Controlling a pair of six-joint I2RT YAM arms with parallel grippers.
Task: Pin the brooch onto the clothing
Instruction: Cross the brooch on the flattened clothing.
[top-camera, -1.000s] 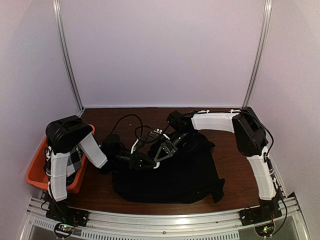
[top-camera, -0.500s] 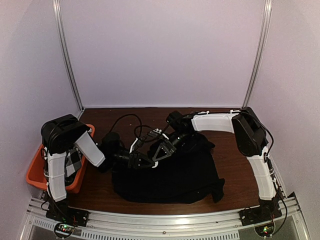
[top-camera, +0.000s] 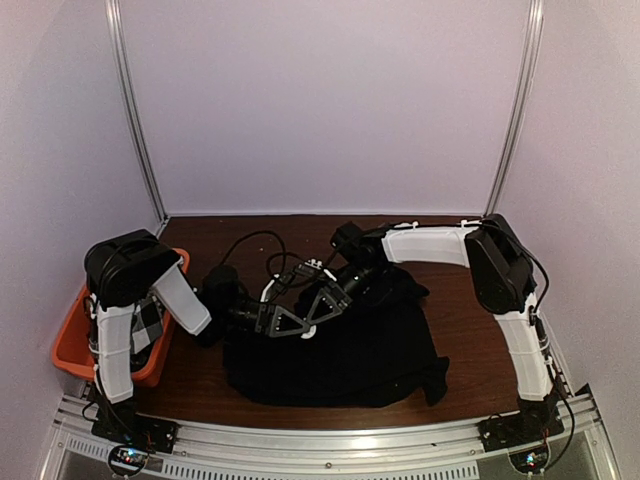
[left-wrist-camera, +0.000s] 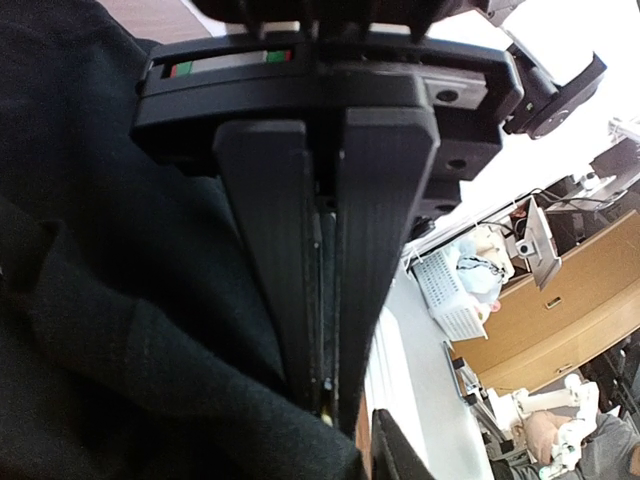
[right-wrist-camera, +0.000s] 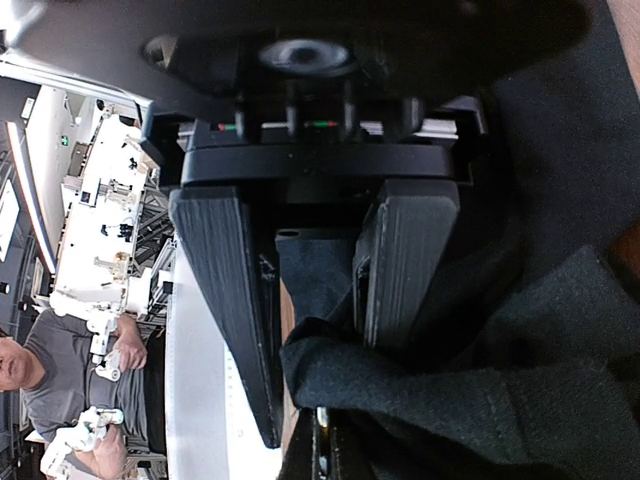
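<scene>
Atop the clothing — left gripper, right gripper adjacent

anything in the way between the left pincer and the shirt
Nothing visible. The left pincer sits right at the shirt, jaws nearly together on a thin pale-tipped thing, probably the brooch. The right pincer grips a shirt fold beside it, not between them.

walls: pale lilac | corner posts: metal | table: dark brown wood | near edge: aluminium rail
</scene>
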